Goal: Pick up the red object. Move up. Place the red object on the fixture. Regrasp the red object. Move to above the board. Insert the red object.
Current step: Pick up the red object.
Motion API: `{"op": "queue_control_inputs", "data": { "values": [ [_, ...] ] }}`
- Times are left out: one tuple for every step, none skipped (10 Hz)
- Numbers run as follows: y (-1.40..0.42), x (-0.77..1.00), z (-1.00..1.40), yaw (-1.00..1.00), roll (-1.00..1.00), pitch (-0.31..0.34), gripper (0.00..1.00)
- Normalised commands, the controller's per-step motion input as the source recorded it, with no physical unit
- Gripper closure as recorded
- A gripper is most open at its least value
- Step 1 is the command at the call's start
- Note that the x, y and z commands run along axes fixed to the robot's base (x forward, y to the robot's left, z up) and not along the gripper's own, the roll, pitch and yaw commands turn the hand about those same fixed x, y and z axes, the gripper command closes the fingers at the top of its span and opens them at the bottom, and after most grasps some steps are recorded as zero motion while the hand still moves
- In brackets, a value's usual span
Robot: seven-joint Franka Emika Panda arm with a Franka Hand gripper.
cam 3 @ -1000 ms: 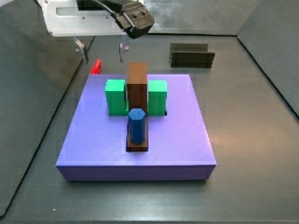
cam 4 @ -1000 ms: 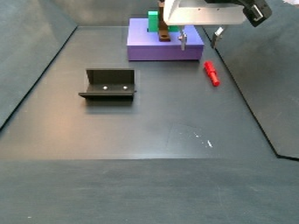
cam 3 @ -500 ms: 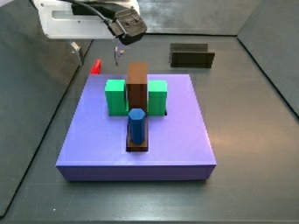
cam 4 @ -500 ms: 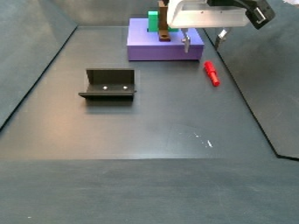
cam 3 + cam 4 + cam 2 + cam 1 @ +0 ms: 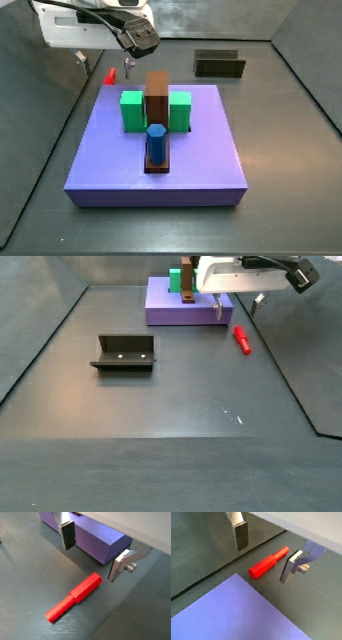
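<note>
Dark grey bench point(image 5: 174, 406) carries every item that I see from my remote station. Near one side the board point(image 5: 160, 150), a flat purple-blue slab, bears two green blocks point(image 5: 132, 110), a tall brown block point(image 5: 158, 98) between them, and a blue hexagonal peg point(image 5: 156, 143) standing in a brown base. Just beside the board's edge, on the bench, lies the red object point(image 5: 75, 596), a thin peg with a thicker hexagonal end; it also shows in both side views point(image 5: 242, 339) point(image 5: 110, 74), touching nothing else. My pincer point(image 5: 93, 554) hangs above it, its two silver plates with dark pads spread wide apart and empty; one finger point(image 5: 240, 534) sits on the far side of the peg and the second point(image 5: 294, 564) on the near side, with the peg point(image 5: 268, 562) showing in the gap below them, untouched. In a side view the pincer point(image 5: 238, 299) sits over the bench at the board's edge. Well apart from the board stands the fixture point(image 5: 124, 353), a dark L-shaped bracket, seen in both side views point(image 5: 219, 64).
</note>
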Motion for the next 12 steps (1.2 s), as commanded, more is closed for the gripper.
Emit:
{"op": "queue_control_inputs", "data": {
  "values": [
    [0.00,0.04,-0.52,0.00,0.21,-0.014,0.00],
    [0.00,0.08,-0.57,0.00,0.18,-0.013,0.00],
    [0.02,0.05,-0.57,0.00,0.16,-0.001,0.00],
    [0.07,0.02,-0.59,0.00,0.15,-0.011,0.00],
    [0.09,0.04,-0.66,0.00,0.15,-0.031,0.00],
    [0.07,0.01,-0.76,0.00,0.12,-0.067,0.00],
    [0.03,0.00,-0.70,0.00,0.09,-0.063,0.00],
    [0.02,0.00,-0.66,0.00,0.09,-0.066,0.00],
    [0.00,0.00,-0.67,0.00,0.11,-0.074,0.00],
    [0.00,0.01,-0.78,0.00,0.11,-0.096,0.00],
    [0.00,0.00,-0.89,0.00,0.07,-0.139,0.00],
    [0.00,0.00,-0.89,0.00,0.06,-0.146,0.00]
  ]
}}
